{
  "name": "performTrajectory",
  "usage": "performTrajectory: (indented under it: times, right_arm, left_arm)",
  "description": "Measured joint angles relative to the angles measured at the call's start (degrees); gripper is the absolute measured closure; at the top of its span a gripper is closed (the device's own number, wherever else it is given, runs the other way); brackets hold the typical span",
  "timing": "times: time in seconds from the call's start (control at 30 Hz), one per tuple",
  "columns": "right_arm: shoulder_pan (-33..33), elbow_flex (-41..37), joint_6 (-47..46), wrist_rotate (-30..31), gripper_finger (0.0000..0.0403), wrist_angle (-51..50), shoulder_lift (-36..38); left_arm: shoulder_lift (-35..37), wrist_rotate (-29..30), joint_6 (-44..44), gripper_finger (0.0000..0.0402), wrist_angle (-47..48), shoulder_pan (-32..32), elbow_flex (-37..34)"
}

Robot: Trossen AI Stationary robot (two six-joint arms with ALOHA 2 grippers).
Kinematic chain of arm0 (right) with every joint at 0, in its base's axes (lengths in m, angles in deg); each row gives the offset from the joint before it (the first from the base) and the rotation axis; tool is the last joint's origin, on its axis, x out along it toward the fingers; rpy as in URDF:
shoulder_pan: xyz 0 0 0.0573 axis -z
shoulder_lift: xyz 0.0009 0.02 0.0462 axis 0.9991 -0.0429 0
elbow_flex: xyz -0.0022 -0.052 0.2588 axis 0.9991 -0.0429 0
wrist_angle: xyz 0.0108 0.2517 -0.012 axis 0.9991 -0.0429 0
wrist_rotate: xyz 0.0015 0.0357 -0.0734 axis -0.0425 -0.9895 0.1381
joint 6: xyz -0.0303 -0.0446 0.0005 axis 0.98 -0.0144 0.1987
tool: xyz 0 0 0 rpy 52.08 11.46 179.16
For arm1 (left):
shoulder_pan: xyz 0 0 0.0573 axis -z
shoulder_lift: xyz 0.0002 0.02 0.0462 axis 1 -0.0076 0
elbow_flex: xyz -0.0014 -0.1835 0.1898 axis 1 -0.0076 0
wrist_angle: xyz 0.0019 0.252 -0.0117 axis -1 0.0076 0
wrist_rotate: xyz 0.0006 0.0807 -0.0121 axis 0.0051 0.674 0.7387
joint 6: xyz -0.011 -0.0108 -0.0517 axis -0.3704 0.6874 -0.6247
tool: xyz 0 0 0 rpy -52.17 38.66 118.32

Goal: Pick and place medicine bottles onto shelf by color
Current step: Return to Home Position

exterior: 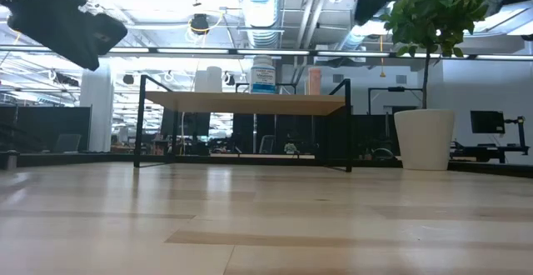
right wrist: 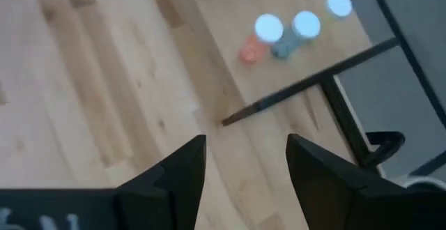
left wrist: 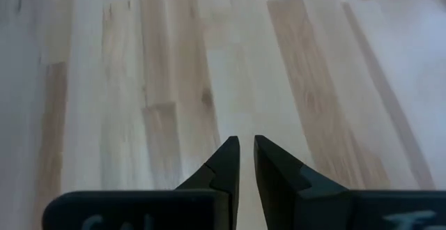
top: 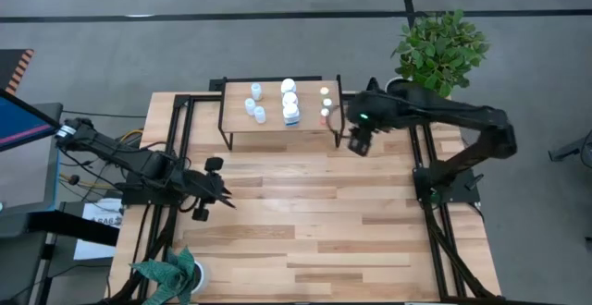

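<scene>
Bottles stand on the shelf; right fingers, spread and empty, need only withdraw home; left fingers rest pressed together.

Your arms are matte black and jointed. The right arm carries a small green light; cables trail beside the left arm. The left end effector has dark wedge-shaped fingers.

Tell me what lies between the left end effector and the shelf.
Only bare tabletop; the high view shows nothing else from the left end effector to the shelf.
</scene>
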Motion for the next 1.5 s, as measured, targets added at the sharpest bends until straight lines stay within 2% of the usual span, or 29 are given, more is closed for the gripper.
performTrajectory:
  times: [0.2, 0.37, 0.5, 0.63, 0.83, 1.0, 1.23, 1.4, 1.5]
  right_arm:
    - [-8.25, -8.7, -5.81, 1.81, 0.0186, 0.12, 12.71]
    - [-16.61, -18.62, -6.12, 3.12, 0.0184, 6.89, 23.9]
    - [-22.32, -26.57, -6.34, 6.15, 0.0186, 15.39, 32.81]
    - [-26.33, -33.67, -6.35, 9.05, 0.0185, 21.28, 41.52]
    - [-29.4, -42.21, -6.3, 9.39, 0.0184, 28.63, 52.86]
    - [-29.75, -46.8, -6.19, 9.38, 0.0184, 31.01, 58.55]
    - [-29.74, -51.21, -6.23, 9.38, 0.0184, 31.04, 61.92]
    - [-29.75, -53.44, -6.35, 9.35, 0.0185, 32.1, 62.4]
    - [-29.74, -54.19, -6.79, 9.35, 0.0185, 32.51, 62.48]
  left_arm:
    - [8.11, 0.46, 0.65, 0.037, -17.3, 0.0, -11.9]
    - [10.83, 10.73, 4.09, 0.037, -34.99, -0.07, -18.8]
    - [11.94, 14.62, 11.12, 0.037, -41.5, -0.09, -20.85]
    - [13.51, 13.78, 12.23, 0.037, -47.39, -1.6, -23.76]
    - [15.77, 12.51, 12.4, 0.037, -52.88, -7.4, -27.95]
    - [17.61, 7.02, 11.13, 0.037, -51.58, -12.71, -28.04]
    - [21.7, 7.12, 6.57, 0.037, -43.98, -15.08, -28.55]
    - [25.25, 6.87, 6.45, 0.037, -52.21, -15.04, -34.53]
    - [27.4, 7.01, 7.31, 0.037, -52.06, -15.04, -35.02]
